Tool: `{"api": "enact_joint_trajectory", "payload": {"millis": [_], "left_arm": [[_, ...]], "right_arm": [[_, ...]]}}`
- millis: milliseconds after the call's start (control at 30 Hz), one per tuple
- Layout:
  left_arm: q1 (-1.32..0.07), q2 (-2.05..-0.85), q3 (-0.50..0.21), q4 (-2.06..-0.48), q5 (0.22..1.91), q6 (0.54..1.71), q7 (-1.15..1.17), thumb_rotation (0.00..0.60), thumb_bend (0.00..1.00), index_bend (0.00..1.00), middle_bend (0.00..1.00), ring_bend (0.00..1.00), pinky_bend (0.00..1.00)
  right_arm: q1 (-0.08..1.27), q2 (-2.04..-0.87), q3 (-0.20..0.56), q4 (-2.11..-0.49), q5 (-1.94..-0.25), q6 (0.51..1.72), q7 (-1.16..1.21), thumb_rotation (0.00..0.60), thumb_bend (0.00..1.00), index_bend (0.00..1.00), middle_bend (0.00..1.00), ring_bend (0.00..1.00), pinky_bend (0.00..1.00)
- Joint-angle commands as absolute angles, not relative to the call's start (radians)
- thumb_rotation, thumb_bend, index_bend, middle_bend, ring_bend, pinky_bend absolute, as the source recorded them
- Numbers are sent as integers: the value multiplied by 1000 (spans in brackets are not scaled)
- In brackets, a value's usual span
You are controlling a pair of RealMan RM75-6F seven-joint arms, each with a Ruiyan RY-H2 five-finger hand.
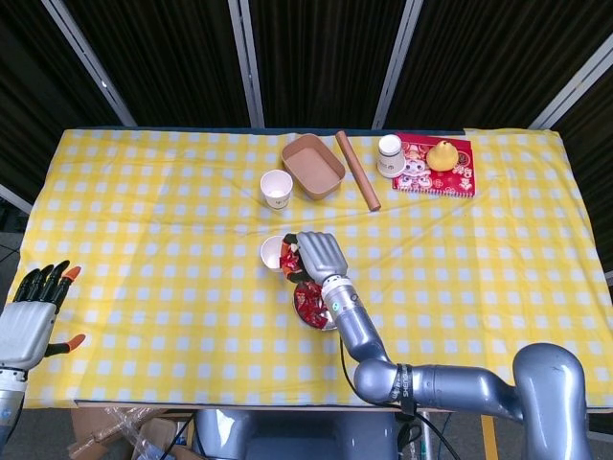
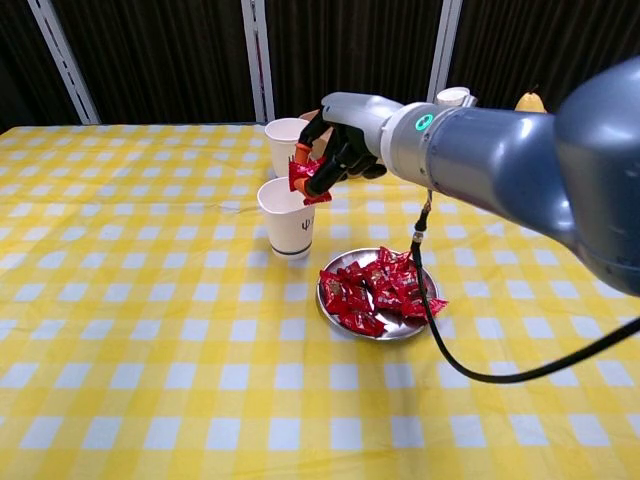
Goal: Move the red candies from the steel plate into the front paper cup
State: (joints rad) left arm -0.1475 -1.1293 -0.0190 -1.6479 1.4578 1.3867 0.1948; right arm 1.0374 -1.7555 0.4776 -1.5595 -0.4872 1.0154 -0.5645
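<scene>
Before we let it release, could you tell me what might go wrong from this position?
The right hand holds a red candy over the right rim of the front paper cup, not over its middle, so the candy could drop onto the tablecloth. The fingers hang close to that light cup and might tip it.

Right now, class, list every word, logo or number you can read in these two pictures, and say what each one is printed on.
Front paper cup: a small dark trident-like mark, with no readable words.
Back paper cup: partly hidden by the right hand, so any mark cannot be read.
Red mat: printed cartoon figures; any writing is too small to read.
Upturned cup: nothing legible.
No words or numbers are readable anywhere.
</scene>
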Motion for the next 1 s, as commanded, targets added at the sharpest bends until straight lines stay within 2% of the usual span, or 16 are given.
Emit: {"api": "enact_joint_trajectory", "payload": {"millis": [33,333,1000], "left_arm": [[-148,-1132,-20,-1647,1453,1384,196,600,0,0,0,0,0],[-153,-1130,-24,-1654,1432,1368,191,600,0,0,0,0,0],[-153,-1126,-24,-1660,1427,1367,190,600,0,0,0,0,0]], "right_arm": [[1084,-1780,504,-1502,-454,991,-575,600,606,644,875,1000,951],[1147,-1816,514,-1386,-424,947,-561,600,607,639,875,1000,951],[1170,-1848,476,-1320,-431,938,-524,600,581,447,874,1000,951]]}}
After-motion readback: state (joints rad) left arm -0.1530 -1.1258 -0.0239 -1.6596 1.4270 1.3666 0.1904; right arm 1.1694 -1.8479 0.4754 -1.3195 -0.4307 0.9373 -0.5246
